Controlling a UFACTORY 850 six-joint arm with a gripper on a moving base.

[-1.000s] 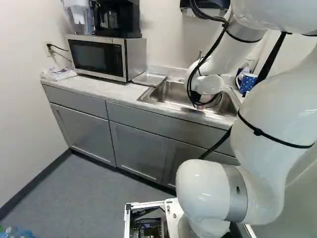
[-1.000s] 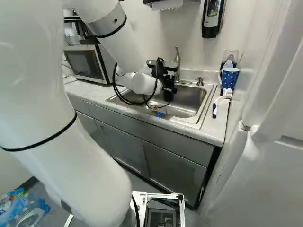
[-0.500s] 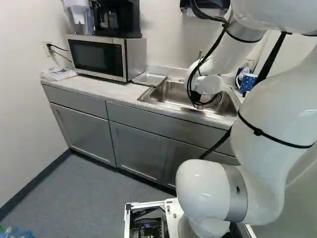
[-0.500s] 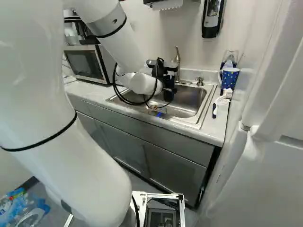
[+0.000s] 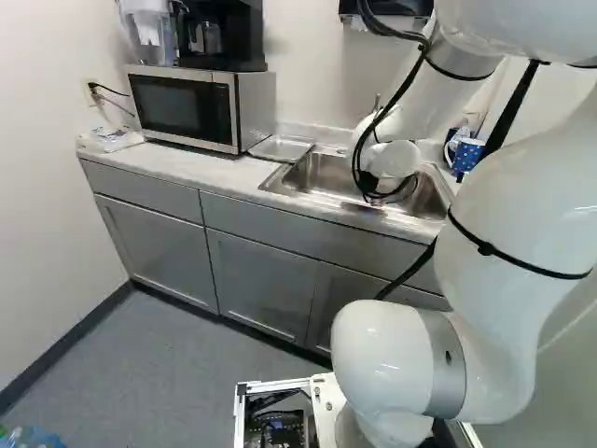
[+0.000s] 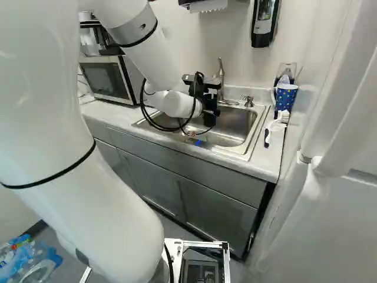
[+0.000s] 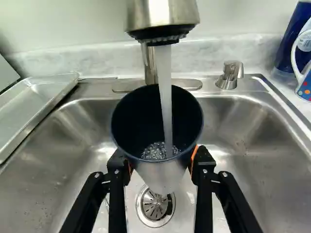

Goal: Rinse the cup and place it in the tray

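Note:
My gripper point(image 6: 210, 113) is over the sink in the right base view, its tips hidden there. From the wrist view, the gripper point(image 7: 162, 164) is shut on the cup point(image 7: 158, 171), one finger pressing each side. The cup is tapered, dark inside and silvery outside, its open mouth under the faucet point(image 7: 163, 13). A stream of water point(image 7: 165, 92) falls into it, and bubbling water lies at its bottom. The silvery, shallow tray point(image 7: 36, 104) rests on the counter beside the sink; the left base view shows this tray point(image 5: 280, 149) right of the microwave.
Below the cup is the steel sink point(image 7: 252, 136) with its drain point(image 7: 154, 208). A soap pump point(image 7: 230, 75) stands behind the basin. A blue dotted mug point(image 6: 285, 96) and a white brush point(image 6: 277, 125) are right of the sink. The microwave point(image 5: 182, 107) stands beyond the tray.

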